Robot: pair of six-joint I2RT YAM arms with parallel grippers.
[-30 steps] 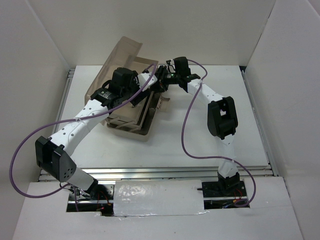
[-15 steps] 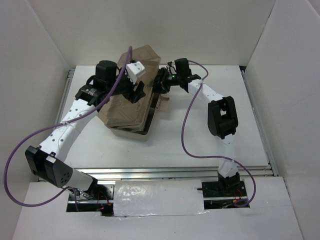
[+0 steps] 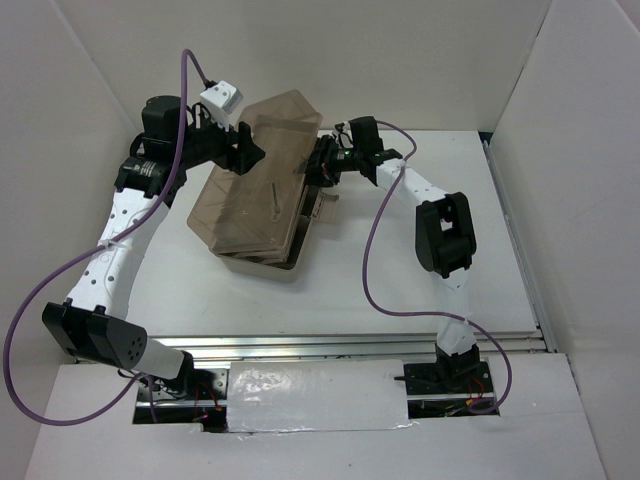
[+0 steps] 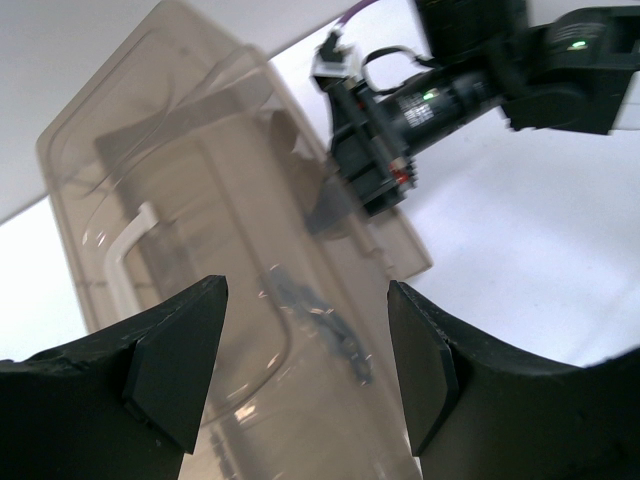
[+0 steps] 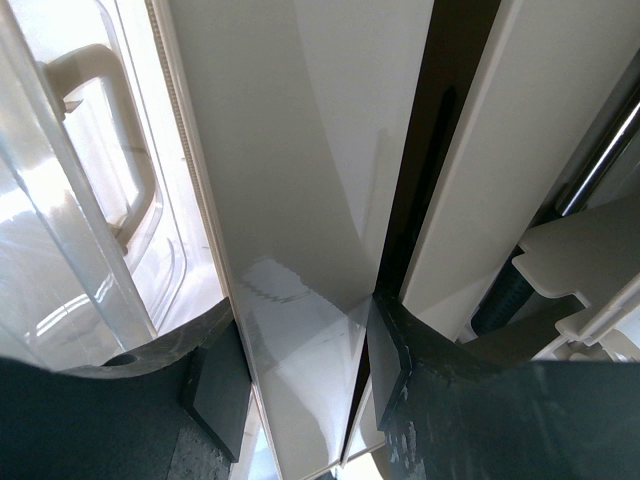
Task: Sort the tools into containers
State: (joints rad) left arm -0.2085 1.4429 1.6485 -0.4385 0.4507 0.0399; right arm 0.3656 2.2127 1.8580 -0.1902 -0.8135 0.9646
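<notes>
- While the left claw (image 3: 250, 155) hangs open and empty above the far left edge of the translucent brownish lid (image 3: 235, 215), nothing sits between its dark fingers (image 4: 175, 365).
- That lid lies down over the beige plastic toolbox (image 3: 262, 262), which stands on the white tabletop (image 3: 400, 280), left of centre. A pale handle (image 4: 125, 245) shows on the lid.
- Through the lid a thin dark tool (image 3: 272, 195) shows inside the box, but its kind cannot be told.
- The right claw (image 3: 318, 172) is at the toolbox's far right edge, closed on a beige panel of it, with one finger (image 5: 215, 385) on each side.
- Beside that panel, the right wrist view shows a shiny metal shaft (image 5: 598, 150), mostly hidden.
</notes>
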